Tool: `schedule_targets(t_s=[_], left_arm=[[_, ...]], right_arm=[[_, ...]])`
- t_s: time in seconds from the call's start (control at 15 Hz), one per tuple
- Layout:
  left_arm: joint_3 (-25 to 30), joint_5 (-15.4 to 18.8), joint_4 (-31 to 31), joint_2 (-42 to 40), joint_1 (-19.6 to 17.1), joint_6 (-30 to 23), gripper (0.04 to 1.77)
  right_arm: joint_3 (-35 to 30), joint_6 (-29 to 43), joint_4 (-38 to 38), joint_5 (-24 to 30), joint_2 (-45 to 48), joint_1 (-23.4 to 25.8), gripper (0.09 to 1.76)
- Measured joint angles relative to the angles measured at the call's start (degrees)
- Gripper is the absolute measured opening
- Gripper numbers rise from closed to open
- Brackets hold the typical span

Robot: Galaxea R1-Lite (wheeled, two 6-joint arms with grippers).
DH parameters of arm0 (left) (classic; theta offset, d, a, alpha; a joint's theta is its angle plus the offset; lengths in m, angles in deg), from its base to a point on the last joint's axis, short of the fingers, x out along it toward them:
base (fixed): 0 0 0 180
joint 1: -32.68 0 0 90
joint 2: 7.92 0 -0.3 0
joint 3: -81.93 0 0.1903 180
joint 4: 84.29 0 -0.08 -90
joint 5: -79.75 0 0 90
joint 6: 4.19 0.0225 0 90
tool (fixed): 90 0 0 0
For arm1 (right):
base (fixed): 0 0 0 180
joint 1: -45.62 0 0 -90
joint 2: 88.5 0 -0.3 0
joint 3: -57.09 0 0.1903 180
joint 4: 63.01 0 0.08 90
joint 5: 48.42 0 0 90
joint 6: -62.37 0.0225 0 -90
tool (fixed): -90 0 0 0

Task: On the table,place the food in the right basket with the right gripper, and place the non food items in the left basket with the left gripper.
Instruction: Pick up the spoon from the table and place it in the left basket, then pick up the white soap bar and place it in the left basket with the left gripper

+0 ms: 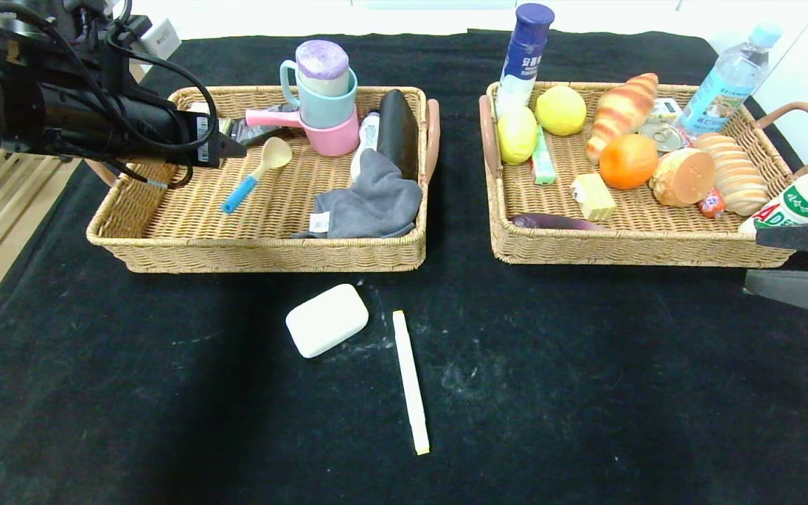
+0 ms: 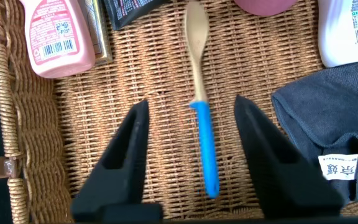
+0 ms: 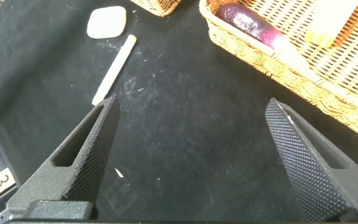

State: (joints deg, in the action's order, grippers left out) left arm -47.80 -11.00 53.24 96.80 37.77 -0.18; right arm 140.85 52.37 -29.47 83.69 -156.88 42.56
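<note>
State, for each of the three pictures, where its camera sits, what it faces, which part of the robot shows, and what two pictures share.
Head: on the robot's head, facing forward and down at the table, both baskets, left arm and right claw.
Left wrist: on the left arm, facing down into the left basket; open left claw over the spoon.
Right wrist: on the right arm, facing the cloth; open right claw.
Shared: head and right wrist show the soap and pen.

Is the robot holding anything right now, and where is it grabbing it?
No, nothing is held. The left tool is open over the left basket, with the spoon lying loose between its fingers. The right tool is open above the black table.
</note>
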Motion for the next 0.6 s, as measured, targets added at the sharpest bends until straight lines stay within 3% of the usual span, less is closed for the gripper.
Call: schedule_targets(t_s=[0.2, 0.6], left_arm=[[-0.06, -0.02, -0.02, 0.00, 0.00, -0.05, 1.28], [0.24, 0.26, -0.11, -0.15, 0.07, -0.05, 1.51]], right_arm=[[0.00, -0.02, -0.04, -0.01, -0.01, 0.00, 1.71], [0.00, -0.02, -0.02, 0.02, -0.01, 0.00, 1.71]])
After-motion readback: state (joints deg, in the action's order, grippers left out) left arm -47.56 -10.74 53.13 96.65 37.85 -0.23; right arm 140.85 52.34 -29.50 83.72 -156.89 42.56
